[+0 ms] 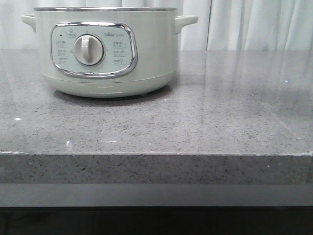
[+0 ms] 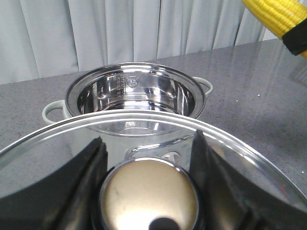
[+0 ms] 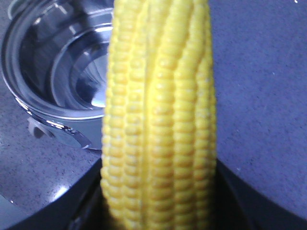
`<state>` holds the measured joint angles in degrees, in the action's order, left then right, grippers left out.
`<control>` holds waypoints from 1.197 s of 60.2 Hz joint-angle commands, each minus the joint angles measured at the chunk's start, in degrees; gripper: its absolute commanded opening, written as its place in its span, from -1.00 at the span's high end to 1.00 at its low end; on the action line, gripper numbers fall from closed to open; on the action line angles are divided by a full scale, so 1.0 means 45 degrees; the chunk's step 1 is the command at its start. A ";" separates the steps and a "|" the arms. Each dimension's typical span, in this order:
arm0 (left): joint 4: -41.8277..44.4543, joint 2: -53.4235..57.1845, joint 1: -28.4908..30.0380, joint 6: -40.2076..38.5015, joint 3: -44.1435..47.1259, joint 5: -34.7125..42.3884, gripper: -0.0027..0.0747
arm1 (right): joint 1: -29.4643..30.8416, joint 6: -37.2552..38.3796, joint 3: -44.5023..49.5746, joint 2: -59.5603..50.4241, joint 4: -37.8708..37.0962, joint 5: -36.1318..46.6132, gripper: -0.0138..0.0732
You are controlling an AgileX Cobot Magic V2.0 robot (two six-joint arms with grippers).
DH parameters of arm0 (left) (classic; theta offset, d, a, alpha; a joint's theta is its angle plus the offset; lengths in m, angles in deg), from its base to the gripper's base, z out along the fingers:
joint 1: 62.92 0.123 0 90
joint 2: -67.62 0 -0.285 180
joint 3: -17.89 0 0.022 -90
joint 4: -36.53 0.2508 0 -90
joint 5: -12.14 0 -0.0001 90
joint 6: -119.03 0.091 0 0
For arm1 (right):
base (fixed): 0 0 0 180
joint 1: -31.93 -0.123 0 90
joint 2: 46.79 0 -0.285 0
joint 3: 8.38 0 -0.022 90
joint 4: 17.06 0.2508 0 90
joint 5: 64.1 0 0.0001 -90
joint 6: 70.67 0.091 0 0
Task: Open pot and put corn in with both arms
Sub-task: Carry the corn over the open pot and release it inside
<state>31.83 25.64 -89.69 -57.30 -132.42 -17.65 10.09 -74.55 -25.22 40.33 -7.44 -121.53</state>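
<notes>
In the front view the pot (image 1: pixel 108 54) stood at the upper left of the frame on the speckled grey bench (image 1: pixel 195 127), its dial panel facing the camera and its 2 side handles showing; no arm appeared there. White curtains (image 1: pixel 244 24) hung behind.

In the left wrist view the left claw (image 2: pixel 149 191) was clenched on the knob (image 2: pixel 149 196) of a glass lid (image 2: pixel 249 158), held clear of the pot, whose open steel bowl (image 2: pixel 136 98) showed empty at the frame's centre.

In the right wrist view the right claw (image 3: pixel 158 211) grasped the corn (image 3: pixel 160 120), which filled the middle of the frame from top to bottom, with the open pot at the upper left. The cob's end also showed at the upper right of the left wrist view.
</notes>
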 commanded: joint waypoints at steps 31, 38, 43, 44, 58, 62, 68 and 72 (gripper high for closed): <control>-0.0100 0.0014 -0.0018 0.0007 -0.0488 0.1823 0.40 | -0.2277 -0.0381 -0.3461 0.3548 0.0256 0.2200 0.07; -0.0100 0.0014 -0.0018 0.0007 -0.0488 0.1823 0.40 | -0.2466 -0.0487 -0.4539 0.4600 0.0256 0.2138 0.07; -0.0100 0.0014 -0.0018 0.0007 -0.0488 0.1823 0.40 | -0.2528 -0.0608 -0.5217 0.5301 0.0256 0.2138 0.07; -0.0100 0.0014 -0.0018 0.0007 -0.0488 0.1823 0.40 | -0.2528 -0.0649 -0.5324 0.5422 0.0256 0.2138 0.07; -0.0100 0.0014 -0.0018 0.0007 -0.0488 0.1823 0.40 | -0.2539 -0.1052 -0.6392 0.6923 -0.0015 0.2155 0.07; -0.0100 0.0014 -0.0018 0.0007 -0.0488 0.1823 0.40 | -0.2539 -0.1052 -0.6435 0.7129 -0.0324 0.2169 0.07; -0.0100 0.0014 -0.0018 0.0007 -0.0488 0.1823 0.40 | -0.2539 -0.1052 -0.6435 0.7367 -0.0644 0.2141 0.07; -0.0100 0.0014 -0.0018 0.0007 -0.0488 0.1823 0.40 | -0.2539 -0.1052 -0.6435 0.7500 -0.0646 0.2141 0.07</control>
<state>31.83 25.64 -89.69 -57.30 -132.42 -17.65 -1.28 -78.48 -52.03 76.95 -9.79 -115.36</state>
